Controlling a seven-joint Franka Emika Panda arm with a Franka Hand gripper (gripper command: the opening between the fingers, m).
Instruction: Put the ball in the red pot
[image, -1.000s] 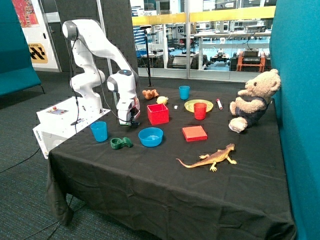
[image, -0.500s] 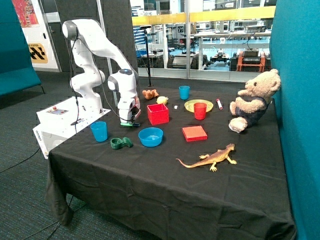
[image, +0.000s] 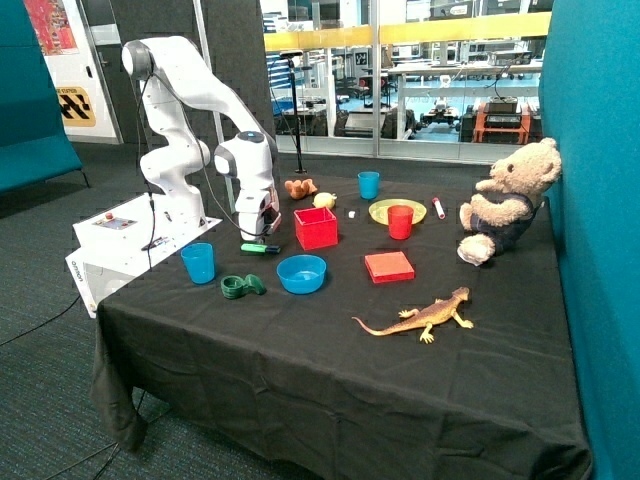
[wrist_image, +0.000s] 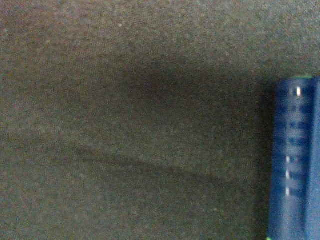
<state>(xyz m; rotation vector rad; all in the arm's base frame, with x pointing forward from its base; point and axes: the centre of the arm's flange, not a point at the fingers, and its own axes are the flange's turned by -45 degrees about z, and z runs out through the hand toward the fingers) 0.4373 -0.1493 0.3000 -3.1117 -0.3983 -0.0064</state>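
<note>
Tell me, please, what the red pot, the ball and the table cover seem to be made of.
The red pot looks like smooth hard plastic: straight walls, even colour. The ball seems matte, maybe foam or soft plastic; too small to tell. The table cover is black cloth: it drapes and folds at the edges.

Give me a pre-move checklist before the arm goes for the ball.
1. Ball free on the table, behind the red pot: ok.
2. Red pot upright, opening upward: ok.
3. Pot contents: cannot tell.
4. Hand empty: ok; it hangs low above the green-blue marker.
5. Hand at the ball: not ok; it sits on the pot's other side.
6. Brown toy beside the ball, clear of it: cannot tell.
</note>
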